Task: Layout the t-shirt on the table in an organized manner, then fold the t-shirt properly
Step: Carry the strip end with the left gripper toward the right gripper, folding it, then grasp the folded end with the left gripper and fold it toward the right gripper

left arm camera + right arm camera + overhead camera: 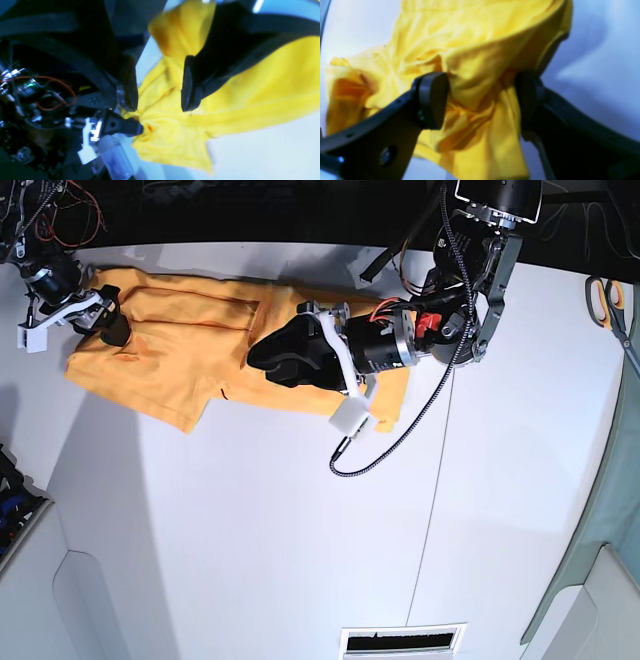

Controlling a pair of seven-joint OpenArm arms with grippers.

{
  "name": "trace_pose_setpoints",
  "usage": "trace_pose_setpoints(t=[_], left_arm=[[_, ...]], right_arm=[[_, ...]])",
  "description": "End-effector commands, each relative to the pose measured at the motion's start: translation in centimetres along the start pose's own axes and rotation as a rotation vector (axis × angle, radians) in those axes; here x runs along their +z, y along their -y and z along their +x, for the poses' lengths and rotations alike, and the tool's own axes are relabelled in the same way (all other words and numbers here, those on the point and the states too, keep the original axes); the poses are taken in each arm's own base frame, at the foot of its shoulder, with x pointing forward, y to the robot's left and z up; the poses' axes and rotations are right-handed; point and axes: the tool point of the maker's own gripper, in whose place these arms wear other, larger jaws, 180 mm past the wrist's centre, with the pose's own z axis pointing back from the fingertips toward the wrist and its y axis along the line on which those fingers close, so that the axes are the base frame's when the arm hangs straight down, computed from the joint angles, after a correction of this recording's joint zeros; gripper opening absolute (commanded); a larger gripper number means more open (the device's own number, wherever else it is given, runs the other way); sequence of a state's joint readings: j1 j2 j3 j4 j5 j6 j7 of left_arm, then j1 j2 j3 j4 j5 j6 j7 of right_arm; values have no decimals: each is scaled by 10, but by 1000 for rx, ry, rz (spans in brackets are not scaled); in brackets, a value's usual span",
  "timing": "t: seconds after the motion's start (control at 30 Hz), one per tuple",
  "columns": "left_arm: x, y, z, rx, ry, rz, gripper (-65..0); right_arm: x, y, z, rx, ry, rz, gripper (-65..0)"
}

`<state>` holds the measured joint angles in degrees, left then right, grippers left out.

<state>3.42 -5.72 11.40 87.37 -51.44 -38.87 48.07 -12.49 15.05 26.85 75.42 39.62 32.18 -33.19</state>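
The t-shirt (170,345) lies spread along the far edge of the desk (300,530). At its left end the right pincer (482,100) gapes wide around bunched cloth; over its right part the left pincer (160,85) hangs open, gripping nothing.

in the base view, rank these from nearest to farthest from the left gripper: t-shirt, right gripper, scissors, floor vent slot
1. t-shirt: directly under the left gripper, near the table's far edge.
2. right gripper: over at the shirt's other end, on the view's left.
3. floor vent slot: bottom centre of the view, and scissors: top right. These two are too close to call.
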Motion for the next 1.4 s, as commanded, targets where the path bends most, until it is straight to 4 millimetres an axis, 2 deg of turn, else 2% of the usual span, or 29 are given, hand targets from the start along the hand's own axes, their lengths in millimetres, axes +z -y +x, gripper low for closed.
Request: trace_pose_setpoints(t=[0.0,0.13,0.23,0.27,0.4,0.5,0.6,0.67,0.73,0.83,0.93,1.03,1.13,1.23,1.37], left_arm=[[2,8,18,-34,48,-31,-334],[16,0,35,-63,95,7,-334],[36,-18,45,-69,127,69,-334],[42,-24,46,-70,130,91,-334],[68,-52,43,-95,103,194,-334],[86,-71,41,-122,75,274,-334],[109,-98,37,-140,56,374,-334],[121,-119,24,-119,22,438,-334],[125,-132,5,-64,-14,459,-334],[115,-135,-19,11,-47,429,-334],[92,-121,-36,36,-86,360,-334],[62,-99,-51,20,-139,289,-334],[33,-79,-60,-14,-172,237,-334],[15,-72,-63,-25,-178,251,-334],[12,-75,-65,-32,-187,282,-334]], right_arm=[[1,1,3,15,-10,-2,-220],[0,-1,6,18,-3,2,-222],[0,-1,6,19,-3,2,-239],[0,-1,6,18,-3,2,-298],[-1,-2,12,21,16,5,-650],[-1,0,21,35,32,-5,-650],[5,8,38,24,83,-27,-650],[12,17,50,12,114,-50,-650],[22,20,62,-1,141,-51,-650],[35,18,83,17,178,-34,-650],[45,9,101,82,193,-29,-650],[52,-16,115,123,211,28,-650],[52,-50,121,197,226,93,-650],[41,-90,110,261,196,174,-650],[14,-145,70,327,95,289,-650]])
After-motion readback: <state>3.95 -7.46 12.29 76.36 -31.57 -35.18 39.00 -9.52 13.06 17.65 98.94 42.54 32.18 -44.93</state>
